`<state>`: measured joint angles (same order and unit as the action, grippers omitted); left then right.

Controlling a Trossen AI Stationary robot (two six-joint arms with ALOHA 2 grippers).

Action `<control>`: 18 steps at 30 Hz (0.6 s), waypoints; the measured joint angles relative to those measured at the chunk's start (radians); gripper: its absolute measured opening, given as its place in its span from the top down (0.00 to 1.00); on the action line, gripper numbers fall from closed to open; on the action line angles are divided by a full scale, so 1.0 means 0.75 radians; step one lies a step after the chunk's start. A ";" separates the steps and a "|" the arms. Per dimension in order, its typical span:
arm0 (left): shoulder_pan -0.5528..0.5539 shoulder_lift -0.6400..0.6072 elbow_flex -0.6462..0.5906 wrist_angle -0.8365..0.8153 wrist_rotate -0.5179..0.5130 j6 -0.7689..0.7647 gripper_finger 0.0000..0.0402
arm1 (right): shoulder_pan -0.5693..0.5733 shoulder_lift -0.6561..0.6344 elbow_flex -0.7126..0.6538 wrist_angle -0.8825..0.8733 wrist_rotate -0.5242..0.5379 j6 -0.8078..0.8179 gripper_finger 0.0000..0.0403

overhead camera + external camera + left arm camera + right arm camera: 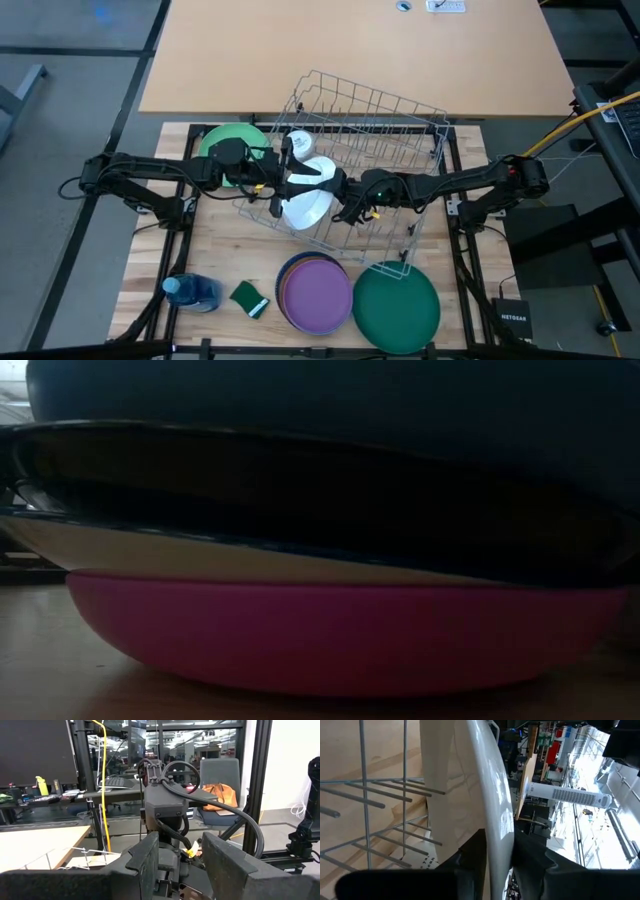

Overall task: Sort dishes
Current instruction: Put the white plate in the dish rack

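Note:
A white plate [305,207] is held nearly flat above the tilted wire rack [380,130] at the table's middle. My right gripper [338,192] reaches in from the right and is shut on the plate [490,795]. My left gripper [272,183] hovers level on the plate's left side. Its fingers [182,865] stand open with nothing between them. A light green plate [235,148] lies flat at the far left. A stack of purple and blue plates [315,290] and a dark green plate [395,305] lie near the front edge. My right gripper pinches the white plate's rim [499,832] between its two fingers, one finger [475,855] on each face. The fingers come from the table's right, nearly level and a little downward. The plate is held nearly flat above the rack's wires [370,785].
A white mug [298,143] sits at the rack's far left. A blue bottle [190,292] and a green sponge [250,298] lie at the front left. The stacked plates [340,640] fill the low view. A bare tan tabletop [350,50] lies beyond the rack.

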<state>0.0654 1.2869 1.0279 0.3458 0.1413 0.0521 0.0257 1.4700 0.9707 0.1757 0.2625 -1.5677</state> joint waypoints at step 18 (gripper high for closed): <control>0.000 0.000 0.000 0.001 0.000 -0.004 0.65 | -0.001 -0.001 -0.002 0.008 0.061 0.000 0.78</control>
<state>0.0654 1.2869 1.0279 0.3466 0.1412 0.0494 0.0254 1.4696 0.9695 0.1818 0.3083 -1.5676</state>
